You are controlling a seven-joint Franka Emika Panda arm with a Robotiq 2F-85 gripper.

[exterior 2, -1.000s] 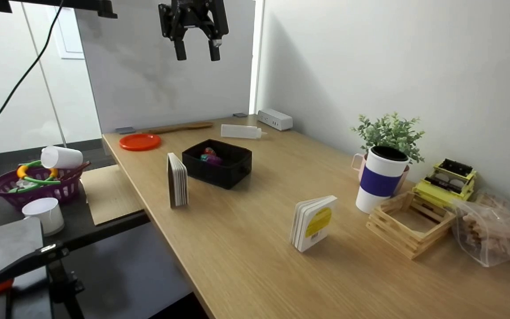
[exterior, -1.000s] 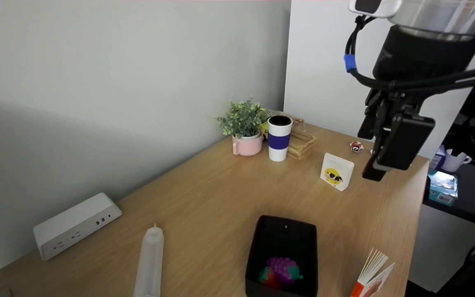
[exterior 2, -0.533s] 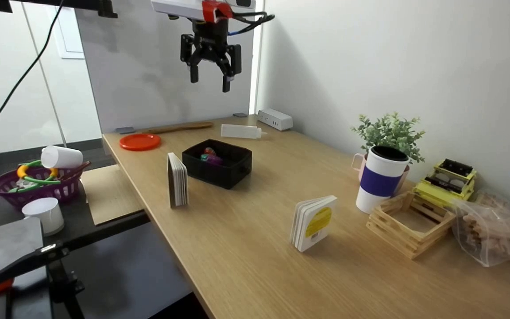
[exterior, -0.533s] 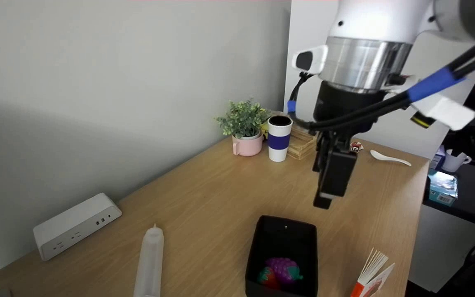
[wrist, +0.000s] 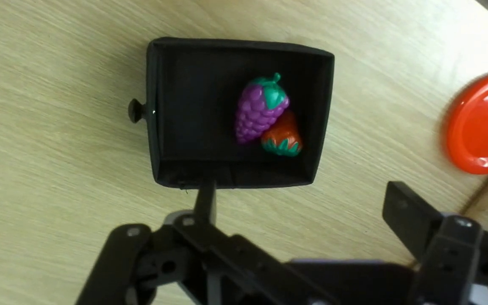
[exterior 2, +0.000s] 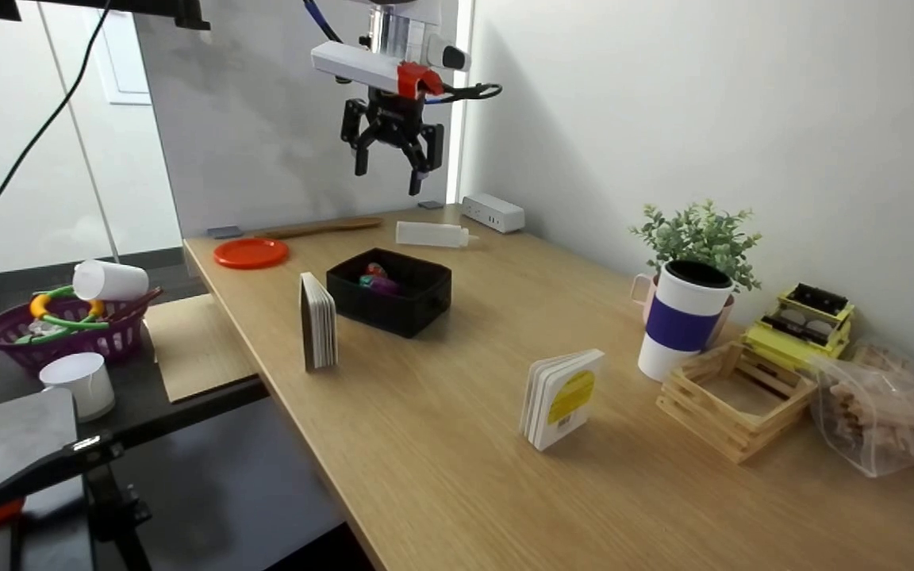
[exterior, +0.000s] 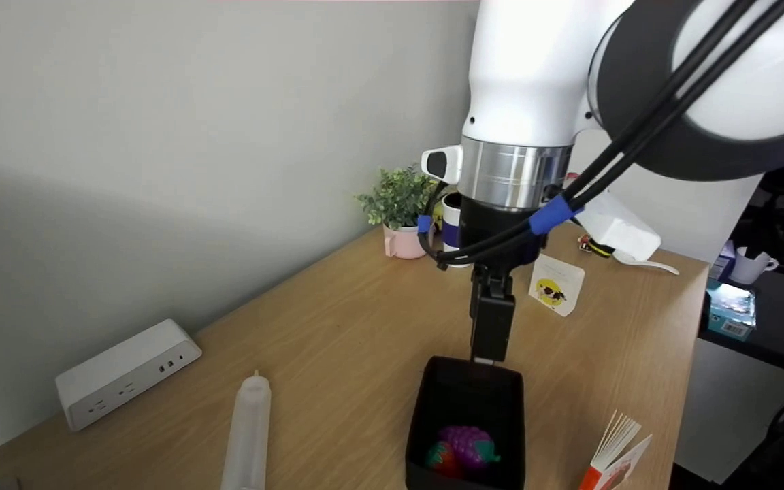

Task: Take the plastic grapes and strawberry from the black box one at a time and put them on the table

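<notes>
The black box (wrist: 197, 101) sits on the wooden table (exterior 2: 465, 444), with a small black knob (wrist: 135, 111) on one of its short ends. Inside the box, mostly in the half away from the knob, lie the purple grapes (wrist: 256, 112) and the red strawberry (wrist: 283, 130). The grapes are a little nearer the knob end, and the strawberry lies right up beside them; the two look to be touching.

The gripper (exterior 2: 388, 172) points down and hangs higher than the box, apart from it. Its jaws stand wide. In the wrist view one of its fingers (wrist: 204, 205) overlaps the edge of the box; whether the gripper is straight over the box I cannot tell.

A book (exterior 2: 319, 323) stands upright near one long side of the box. Off the opposite long side lies a plastic bottle (exterior: 246, 435), and a white power strip (exterior: 128, 374) is farther from the box on that side. A white book (exterior 2: 562, 400) stands beyond the knob end. Well apart from the box, past that same end, are a cup (exterior 2: 675, 325) with a purple band, a potted plant (exterior 2: 697, 234) and a wooden crate (exterior 2: 701, 420). A red plate (exterior 2: 251, 252) lies beyond the other end of the box.
</notes>
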